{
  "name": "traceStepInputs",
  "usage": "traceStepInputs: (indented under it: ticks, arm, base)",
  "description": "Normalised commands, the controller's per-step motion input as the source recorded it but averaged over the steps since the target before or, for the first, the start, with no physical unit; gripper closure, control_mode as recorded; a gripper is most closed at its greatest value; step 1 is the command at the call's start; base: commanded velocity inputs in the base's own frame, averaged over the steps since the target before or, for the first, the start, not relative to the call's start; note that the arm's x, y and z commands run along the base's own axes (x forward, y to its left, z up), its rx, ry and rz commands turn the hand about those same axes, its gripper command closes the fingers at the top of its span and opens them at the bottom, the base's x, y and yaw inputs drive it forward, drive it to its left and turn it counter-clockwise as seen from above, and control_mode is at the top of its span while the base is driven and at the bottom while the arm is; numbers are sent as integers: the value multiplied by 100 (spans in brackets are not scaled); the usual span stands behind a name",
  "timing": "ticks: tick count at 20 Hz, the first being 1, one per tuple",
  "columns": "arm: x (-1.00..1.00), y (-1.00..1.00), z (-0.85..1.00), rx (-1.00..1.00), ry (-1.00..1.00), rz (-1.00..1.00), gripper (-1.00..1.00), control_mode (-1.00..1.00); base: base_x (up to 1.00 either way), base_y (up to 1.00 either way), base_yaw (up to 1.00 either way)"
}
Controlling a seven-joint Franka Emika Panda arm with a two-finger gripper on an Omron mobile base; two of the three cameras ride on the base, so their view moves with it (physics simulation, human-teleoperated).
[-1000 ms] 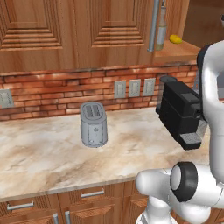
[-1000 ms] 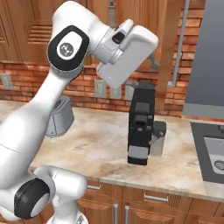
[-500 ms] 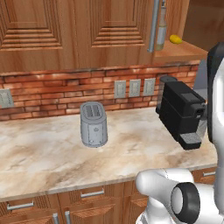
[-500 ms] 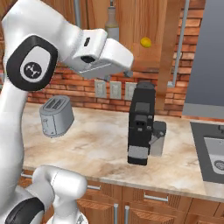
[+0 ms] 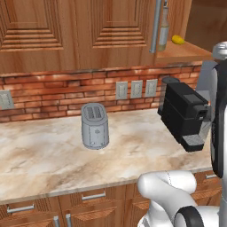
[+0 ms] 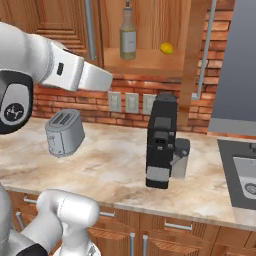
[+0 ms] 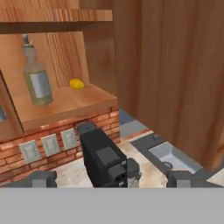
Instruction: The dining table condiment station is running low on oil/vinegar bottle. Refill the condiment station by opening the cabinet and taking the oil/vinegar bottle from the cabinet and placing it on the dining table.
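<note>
The cabinet shelf is carrying the oil/vinegar bottle and a lemon, apart. The marbled counter is bearing a toaster and a black coffee machine.

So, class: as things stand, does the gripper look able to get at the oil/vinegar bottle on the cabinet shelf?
Probably yes. The cabinet door stands open, the oil/vinegar bottle stands upright with only a small yellow fruit beside it, and the open gripper faces the shelf from a distance.
</note>
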Motion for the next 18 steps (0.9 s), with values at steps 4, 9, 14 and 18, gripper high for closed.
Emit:
traceStepInputs:
  ticks: [4,9,14,18]
  arm:
    - [34,32,28,7,-25,43,-100,-100]
    - [37,34,8,0,-13,38,-100,-100]
    - [40,26,0,0,-5,23,-100,-100]
    - [49,1,10,0,0,1,-100,-100]
  base:
    - [0,0,0]
    - [0,0,0]
    - [0,0,0]
    - [0,0,0]
